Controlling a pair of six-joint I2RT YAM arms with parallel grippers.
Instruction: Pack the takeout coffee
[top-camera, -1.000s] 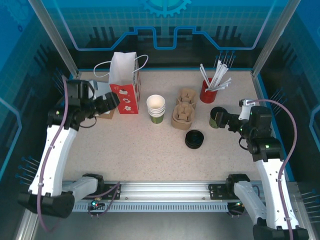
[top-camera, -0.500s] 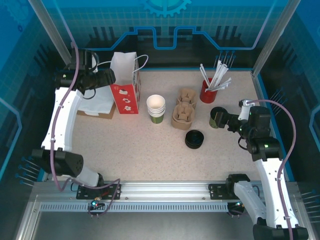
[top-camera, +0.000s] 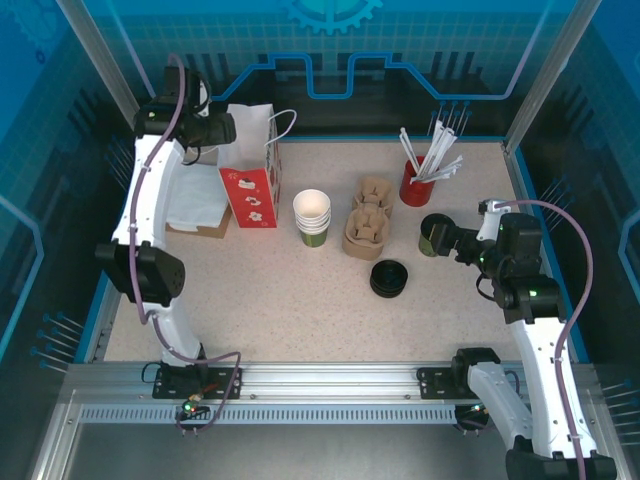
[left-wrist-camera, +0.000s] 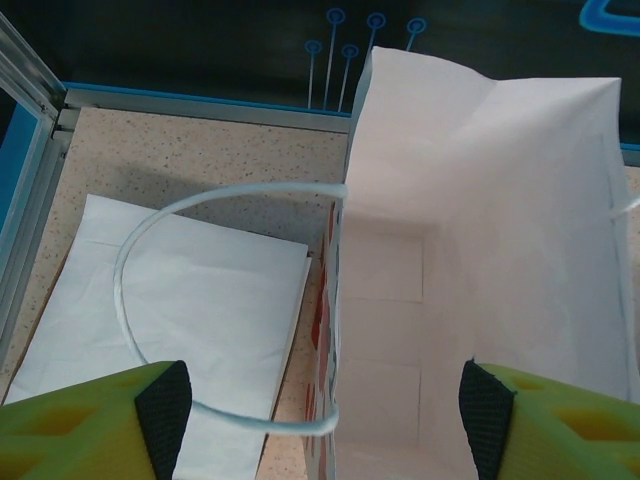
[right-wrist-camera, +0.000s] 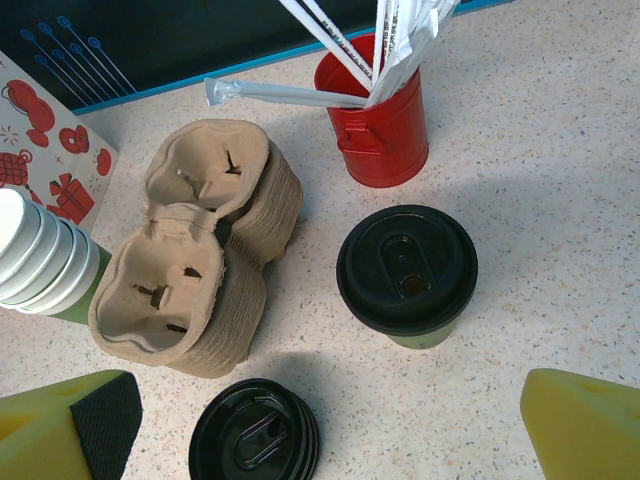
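The takeout coffee (top-camera: 434, 235) is a green paper cup with a black lid (right-wrist-camera: 407, 268), standing upright on the table's right side near the red tin. My right gripper (top-camera: 453, 243) hovers just right of it, open (right-wrist-camera: 330, 440); the cup stands ahead of its fingers, not between them. The white paper bag (top-camera: 250, 160) with a red gift print stands open at the back left, and its inside (left-wrist-camera: 480, 250) looks empty. My left gripper (top-camera: 215, 128) is open (left-wrist-camera: 325, 425) above the bag's left wall, its fingers straddling that wall and a white handle loop (left-wrist-camera: 130, 260).
A stack of lidless cups (top-camera: 312, 215) (right-wrist-camera: 40, 260) stands mid-table beside stacked cardboard cup carriers (top-camera: 366, 218) (right-wrist-camera: 190, 260). A stack of black lids (top-camera: 389, 278) (right-wrist-camera: 255, 435) lies in front. The red tin of straws (top-camera: 415, 180) (right-wrist-camera: 385, 130) stands behind. White paper sheets (top-camera: 198, 205) (left-wrist-camera: 170, 300) lie left of the bag.
My left arm has swung back from beside the white sheets to above the bag's left edge. The right arm and the coffee have not moved.
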